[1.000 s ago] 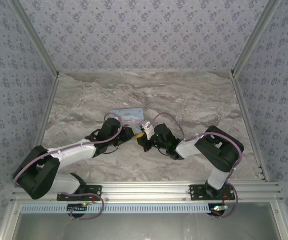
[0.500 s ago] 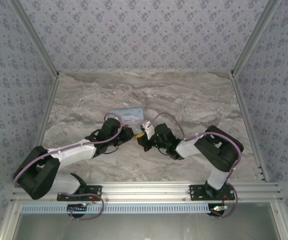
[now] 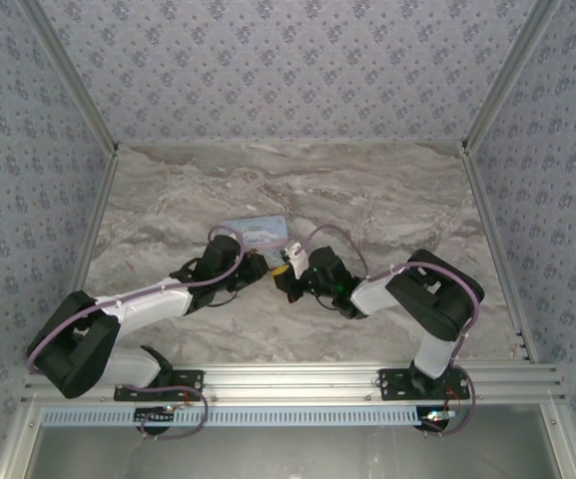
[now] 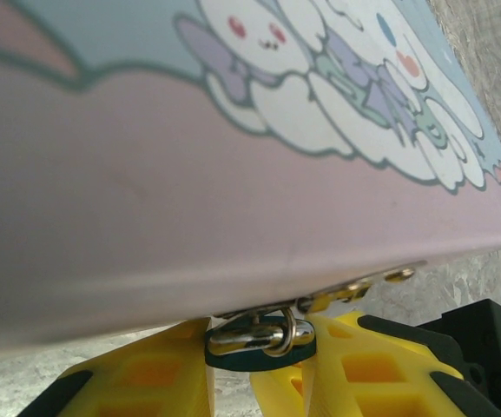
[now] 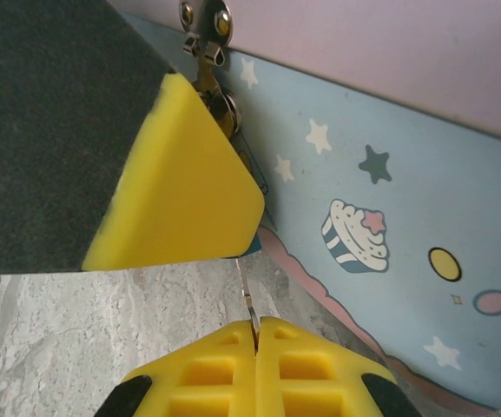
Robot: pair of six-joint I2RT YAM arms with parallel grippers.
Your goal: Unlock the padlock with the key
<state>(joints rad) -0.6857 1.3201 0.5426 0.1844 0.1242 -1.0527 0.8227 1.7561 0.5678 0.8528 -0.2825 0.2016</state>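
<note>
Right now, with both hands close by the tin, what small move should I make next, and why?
Probably ease the right hand forward along the key, since it pinches the key's end and the shaft points at the padlock between the left hand's fingers. Whether the tip is in, I cannot tell.

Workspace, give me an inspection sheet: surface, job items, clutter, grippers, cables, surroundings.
Surface: marble-pattern table, no spills seen.
Job's things: padlock hangs at the clasp of the cartoon tin; key points toward it, and whether it is inserted cannot be told.
Clutter: nothing seen.
Grippers: left gripper part open, with the padlock between its fingers; right gripper shut on the key.
Cables: purple cables run along both arms.
Surroundings: patterned walls; metal rail at the near edge.
</note>
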